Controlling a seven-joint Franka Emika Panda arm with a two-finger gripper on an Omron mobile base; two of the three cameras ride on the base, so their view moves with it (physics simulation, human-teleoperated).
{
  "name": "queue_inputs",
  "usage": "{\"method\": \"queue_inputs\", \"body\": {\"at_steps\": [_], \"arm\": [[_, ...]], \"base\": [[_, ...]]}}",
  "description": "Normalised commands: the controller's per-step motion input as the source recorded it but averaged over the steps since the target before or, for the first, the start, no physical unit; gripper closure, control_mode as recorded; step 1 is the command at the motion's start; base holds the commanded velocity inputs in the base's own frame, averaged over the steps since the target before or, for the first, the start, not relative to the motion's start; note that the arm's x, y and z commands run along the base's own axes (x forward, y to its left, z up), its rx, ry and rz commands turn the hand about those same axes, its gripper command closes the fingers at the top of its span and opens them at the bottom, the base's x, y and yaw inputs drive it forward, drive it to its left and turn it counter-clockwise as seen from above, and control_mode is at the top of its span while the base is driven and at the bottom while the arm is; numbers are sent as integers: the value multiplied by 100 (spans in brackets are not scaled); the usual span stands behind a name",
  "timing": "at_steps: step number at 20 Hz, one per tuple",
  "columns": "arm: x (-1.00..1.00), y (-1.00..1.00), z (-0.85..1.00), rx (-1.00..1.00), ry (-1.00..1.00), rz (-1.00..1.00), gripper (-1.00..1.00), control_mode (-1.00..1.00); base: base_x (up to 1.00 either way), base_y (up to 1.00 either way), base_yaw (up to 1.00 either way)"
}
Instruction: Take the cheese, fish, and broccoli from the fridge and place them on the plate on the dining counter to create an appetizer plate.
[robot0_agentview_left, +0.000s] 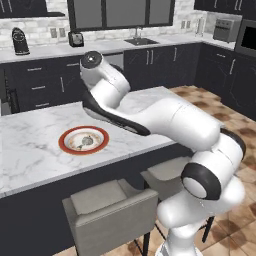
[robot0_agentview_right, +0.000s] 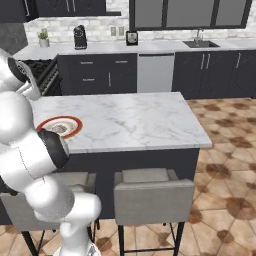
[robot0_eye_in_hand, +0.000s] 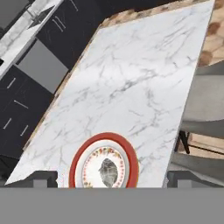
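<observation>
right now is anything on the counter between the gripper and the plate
Nothing visible does. In the hand view the plate lies just beyond the finger tips on bare dining counter, with only a grey item at its centre.

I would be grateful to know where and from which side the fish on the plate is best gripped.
Grip the fish across its slim middle, coming straight down from above. It lies flat in the centre of the plate, whose surrounding red rim would likely hinder a sideways approach, and its narrow width probably suits the fingers better than its length.
</observation>
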Motion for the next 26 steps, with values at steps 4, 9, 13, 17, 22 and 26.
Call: {"method": "queue_inputs", "body": {"at_steps": [4, 9, 13, 17, 22, 26], "arm": [[-25, -75, 79, 2, 15, 22, -100, -100], [-22, -72, 22, -18, 12, 34, -100, -100], [-10, -52, 0, -35, 15, 41, -100, -100], [-10, -35, -10, -41, 9, 43, -100, -100], [0, -29, -14, -39, 7, 42, -100, -100], [0, -10, -28, -26, 6, 30, -100, -100]], "base": [[0, 0, 0], [0, 0, 0], [0, 0, 0], [0, 0, 0], [0, 0, 0], [0, 0, 0]]}}
